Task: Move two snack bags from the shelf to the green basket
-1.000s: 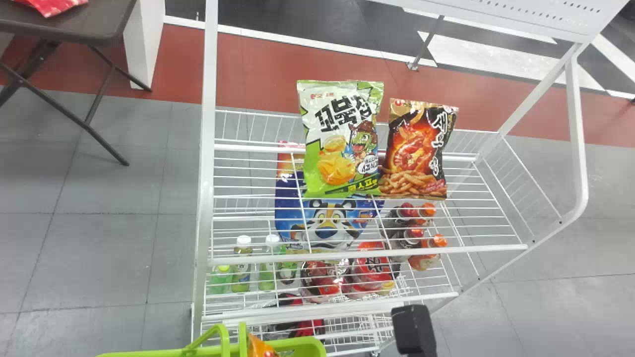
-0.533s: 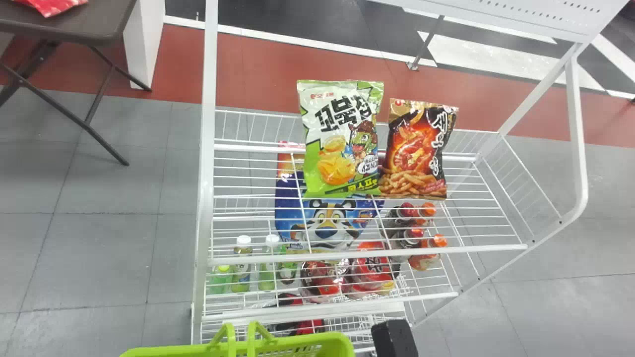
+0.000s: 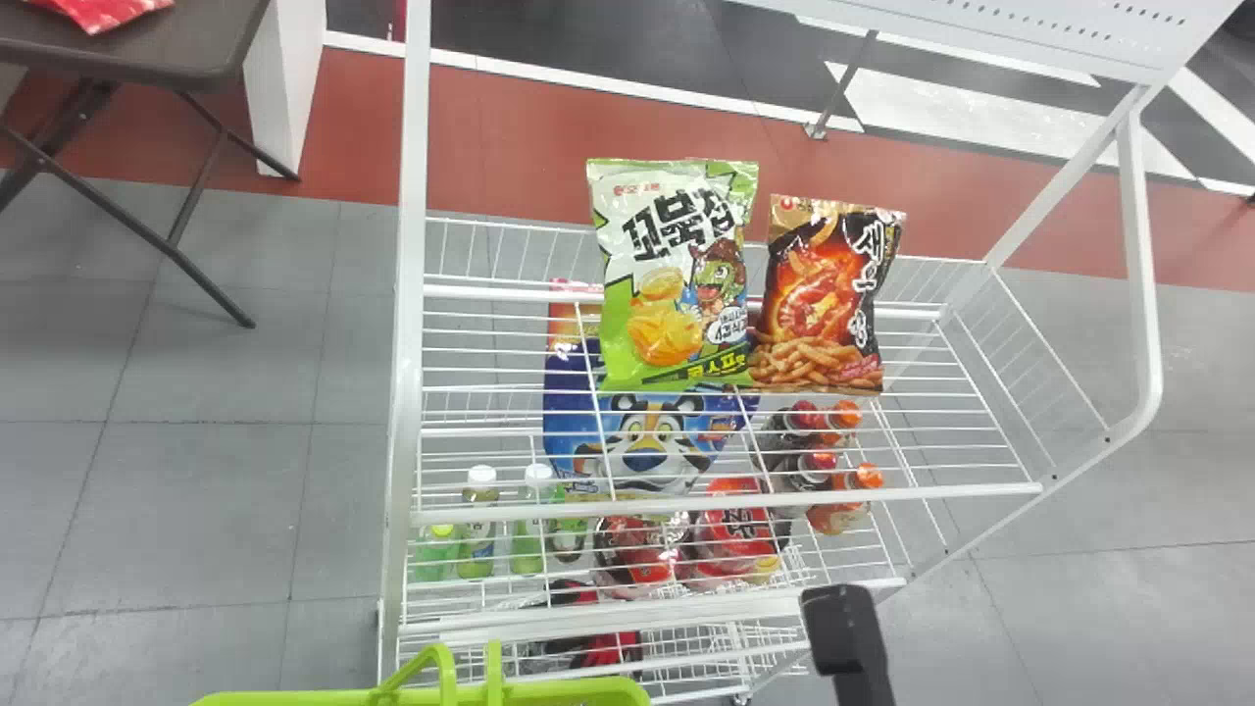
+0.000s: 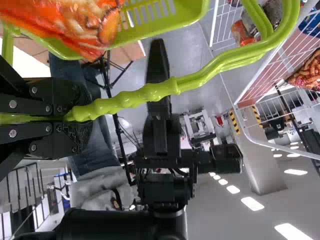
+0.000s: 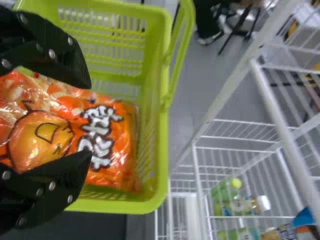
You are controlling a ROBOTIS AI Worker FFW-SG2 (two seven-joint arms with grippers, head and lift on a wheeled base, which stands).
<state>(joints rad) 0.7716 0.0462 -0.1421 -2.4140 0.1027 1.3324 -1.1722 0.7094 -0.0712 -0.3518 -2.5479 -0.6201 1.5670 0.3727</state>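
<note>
Your right hand [image 5: 90,119] is spread open at the orange bag [image 5: 110,135] inside the green basket [image 5: 162,150]; your left hand [image 4: 87,115] grips its handle [image 4: 125,100]. The upright bags, green-and-white [image 3: 667,279] and dark [image 3: 828,294], stand on the shelf [image 3: 941,492], likely forward and rightward for your right.

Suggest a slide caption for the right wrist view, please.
Open right gripper at an orange snack bag in the green basket, a white wire shelf beyond.

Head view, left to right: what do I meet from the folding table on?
Folding table → shelf's left post → green-and-white snack bag → black-and-red snack bag → shelf's curved right rail.
</note>
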